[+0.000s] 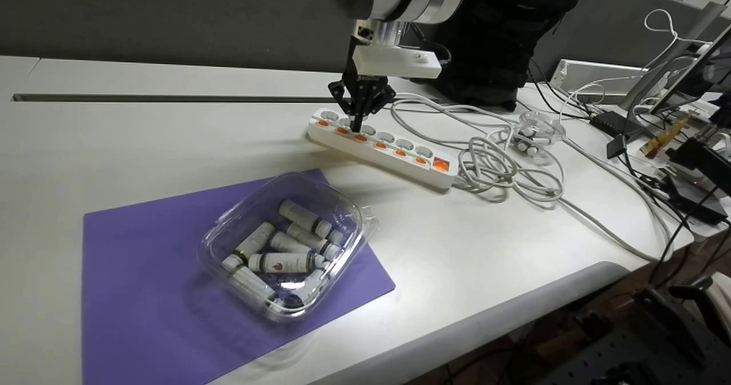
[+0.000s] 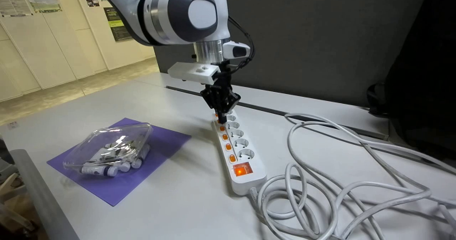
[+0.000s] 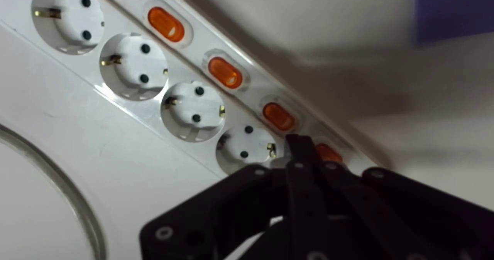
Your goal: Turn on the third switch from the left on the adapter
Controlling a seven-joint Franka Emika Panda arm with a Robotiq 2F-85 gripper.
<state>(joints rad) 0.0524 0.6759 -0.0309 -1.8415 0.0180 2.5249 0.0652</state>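
The adapter is a white power strip (image 1: 374, 152) with a row of sockets and orange switches, seen in both exterior views (image 2: 228, 161) and the wrist view. The third switch from the left (image 1: 361, 138) is orange, just in front of the fingertips; it also shows in the wrist view (image 3: 278, 116) and an exterior view (image 2: 222, 128). My gripper (image 3: 303, 146) is shut and empty, pointing down. Its tips (image 1: 356, 127) are low over the strip, between the second and third switches, partly covering the second (image 3: 328, 152). I cannot tell whether they touch the strip.
A larger red-orange switch (image 2: 242, 169) glows at the strip's cable end. Coiled white cable (image 1: 494, 162) lies beside it. A clear box of small bottles (image 1: 285, 248) stands on a purple sheet (image 1: 137, 293). A black backpack (image 1: 485, 36) stands at the back of the table.
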